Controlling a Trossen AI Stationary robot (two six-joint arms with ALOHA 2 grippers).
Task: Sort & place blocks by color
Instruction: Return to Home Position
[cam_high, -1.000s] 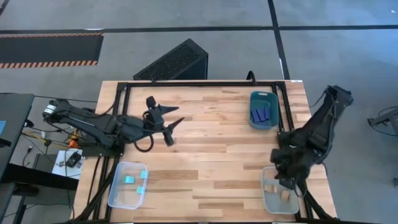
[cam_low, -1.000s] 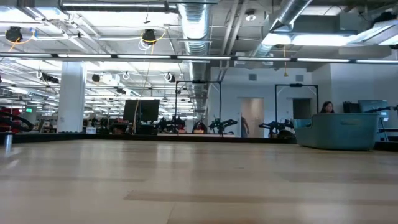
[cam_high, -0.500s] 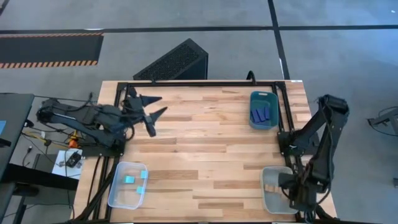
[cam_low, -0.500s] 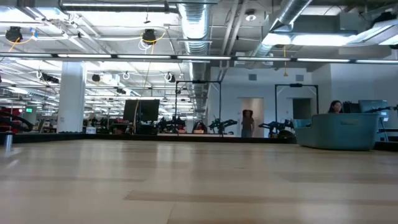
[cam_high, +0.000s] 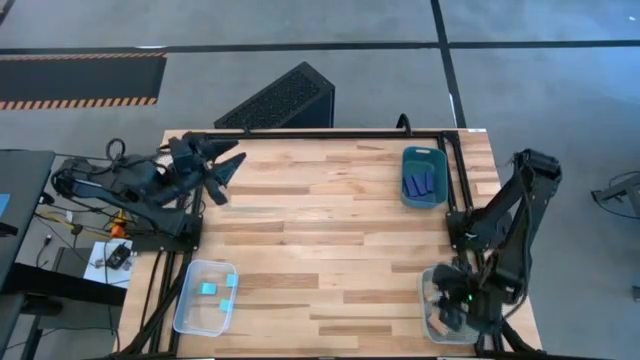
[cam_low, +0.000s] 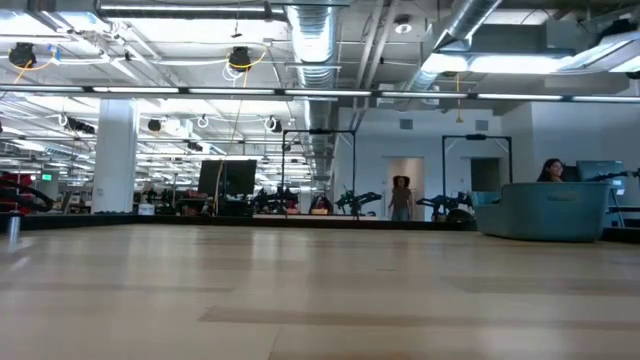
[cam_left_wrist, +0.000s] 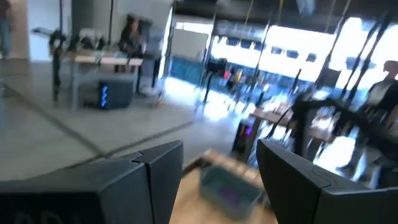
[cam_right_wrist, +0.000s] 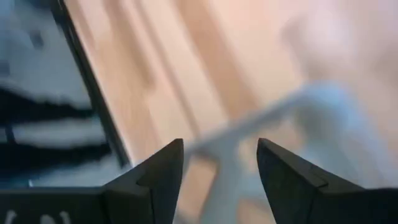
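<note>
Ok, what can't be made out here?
Grey tray, high view: the right arm covers most of it; contents uncountable.
Teal tray, low view: its wall hides the blue blocks.
Left wrist view: teal tray's contents only a smudge.
Right wrist view: too indistinct; no blocks discernible.

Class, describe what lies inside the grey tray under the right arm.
What look like two pale wood blocks show by the grey tray's left wall. The right arm covers the rest, hiding anything else inside.
</note>
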